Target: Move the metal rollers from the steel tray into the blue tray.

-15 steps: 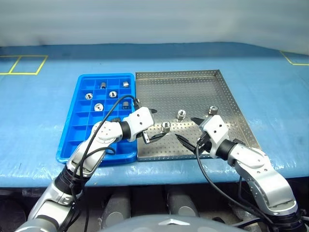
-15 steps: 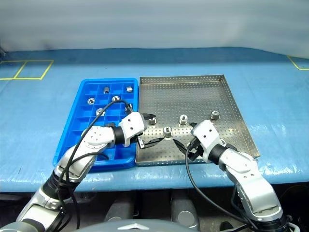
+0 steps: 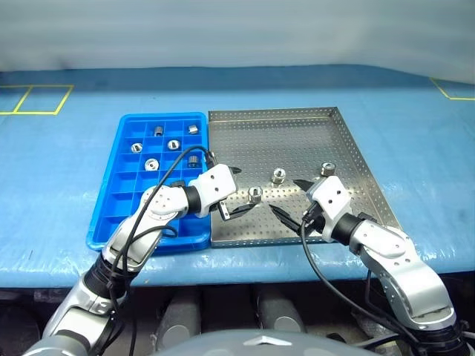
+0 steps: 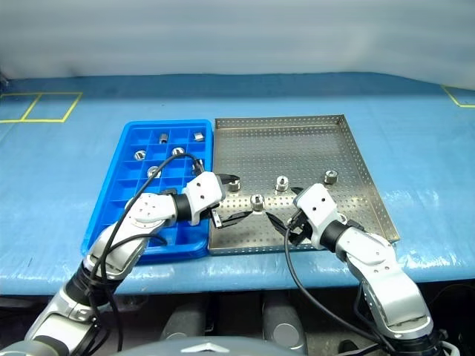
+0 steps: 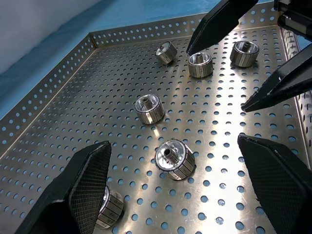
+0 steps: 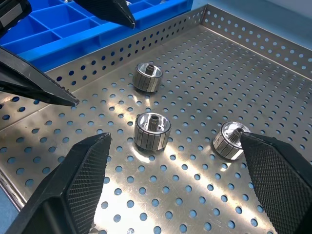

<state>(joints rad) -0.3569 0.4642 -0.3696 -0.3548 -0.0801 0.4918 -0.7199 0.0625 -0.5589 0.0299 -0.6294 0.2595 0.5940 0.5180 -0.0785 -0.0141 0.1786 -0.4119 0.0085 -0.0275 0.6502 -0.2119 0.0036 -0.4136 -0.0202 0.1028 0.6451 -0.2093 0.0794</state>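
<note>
The steel tray (image 3: 297, 133) lies right of the blue tray (image 3: 119, 185). Several metal rollers stand on its perforated floor: one (image 3: 254, 194) near the front, one (image 3: 278, 176) behind it, one (image 3: 327, 169) further right. Several rollers (image 3: 173, 144) sit in the blue tray's far compartments. My left gripper (image 3: 239, 191) hovers open over the steel tray's left edge, with the front roller (image 5: 174, 159) just beyond its fingertips. My right gripper (image 3: 286, 196) is open too, facing the left one from the right, with a roller (image 6: 152, 130) ahead of its fingers.
Both trays rest on a blue-covered table (image 3: 415, 148) with yellow tape marks (image 3: 37, 100) at the far left. Black cables (image 3: 167, 178) run along both arms. The two grippers' fingertips stand close to each other over the front of the steel tray.
</note>
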